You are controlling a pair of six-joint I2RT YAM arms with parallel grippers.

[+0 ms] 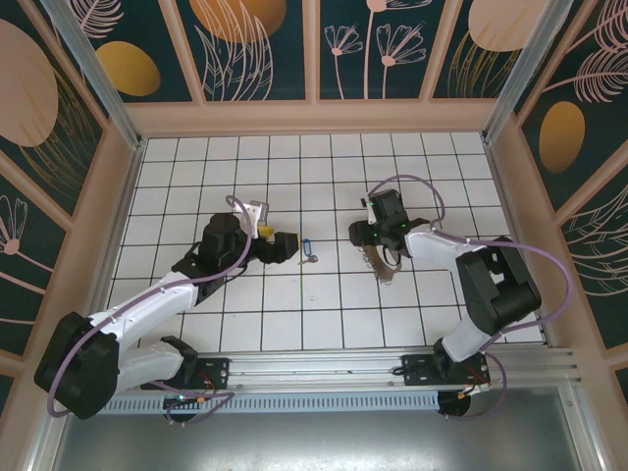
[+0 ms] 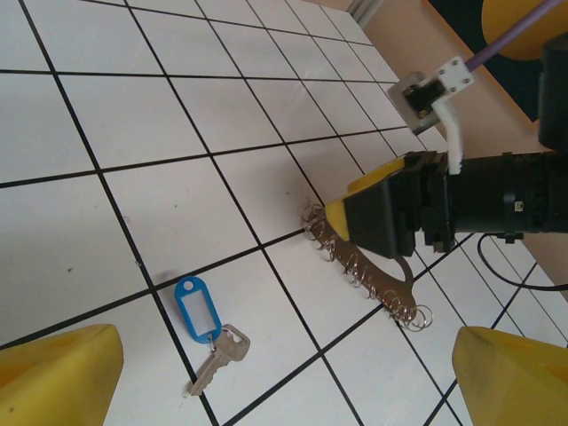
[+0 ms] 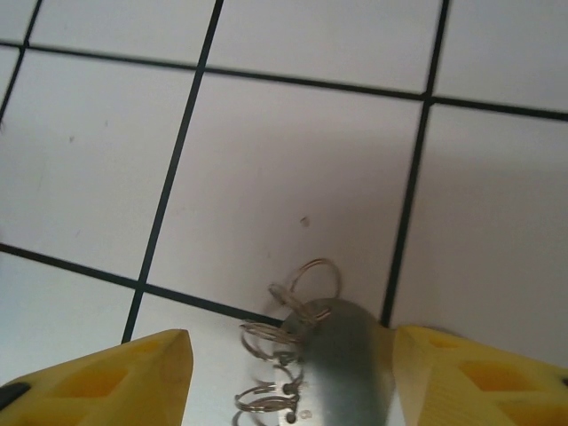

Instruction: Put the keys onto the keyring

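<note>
1. Hovering well above the white tiled table (image 1: 294, 314), the left hand (image 1: 287, 247) is spread wide. In its wrist view the two yellow fingers (image 2: 62, 377) sit out at the bottom corners with the key and its blue tag between them. It grips nothing and touches nothing.
2. Just ahead of that hand, the key (image 2: 217, 357) lies flat on the table. Its blue tag (image 2: 197, 306) is attached at the head, and both rest beside a black grid line.
3. Over to the right hand (image 1: 377, 250): it is down on the keyring (image 2: 383, 277), fingers partway apart and straddling one end of the plate.
4. In the right wrist view, the yellow finger (image 3: 479, 377) on the right of the picture meets the plate's edge. The other finger stands just off the rings, with white tile showing between, so this reads as a loose straddle rather than a clamp.
5. The keyring lies flat, a row of small silver rings (image 3: 306, 280) strung along one edge. From the left wrist view, the right hand's black body covers one end and the far end runs free.
6. Key and keyring sit near each other but apart, and in the top view the key lies between the two hands.
7. Purple cables (image 1: 412, 182) loop off the arms, and patterned walls (image 1: 255, 49) box in the table.
</note>
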